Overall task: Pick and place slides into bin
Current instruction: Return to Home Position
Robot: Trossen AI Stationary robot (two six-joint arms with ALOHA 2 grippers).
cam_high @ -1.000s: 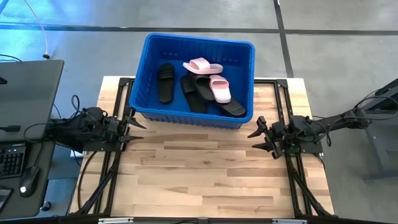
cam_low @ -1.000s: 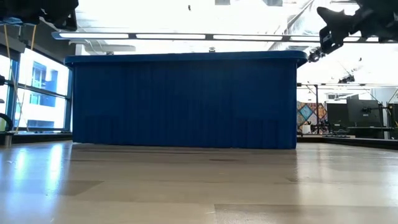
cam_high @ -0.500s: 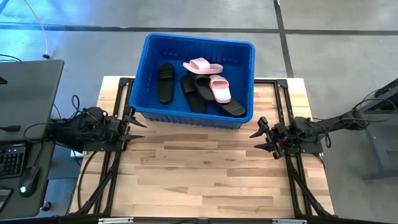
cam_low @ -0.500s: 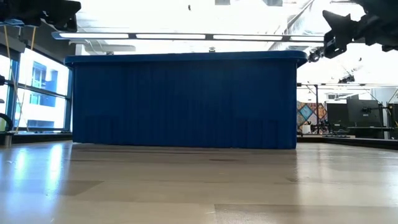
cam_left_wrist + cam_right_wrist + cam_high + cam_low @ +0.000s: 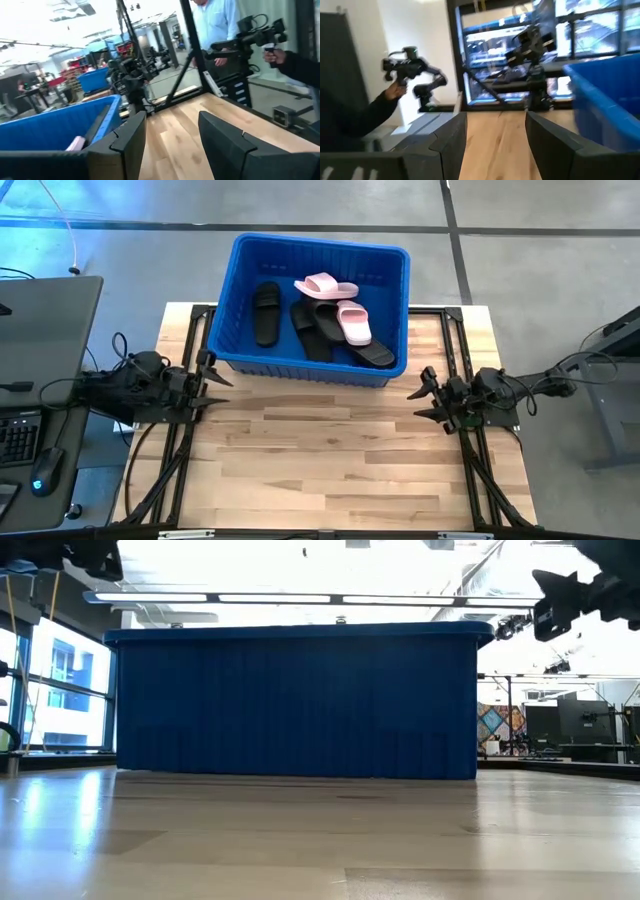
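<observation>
Slides (image 5: 318, 315) lie in the bin (image 5: 320, 244) (pink pair uppermost), far of both arms; left gripper (image 5: 220, 380) and right gripper (image 5: 420, 392) flank its near corners, fingers apart, empty.

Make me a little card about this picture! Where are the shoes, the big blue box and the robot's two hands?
bin: blue, at the far side of the table
pink slides: two, inside the bin
black slides: inside the bin, some partly under the pink ones
slides outside the bin: none seen
left gripper: open, empty, at the table's left edge
right gripper: open, empty, at the table's right edge
</observation>
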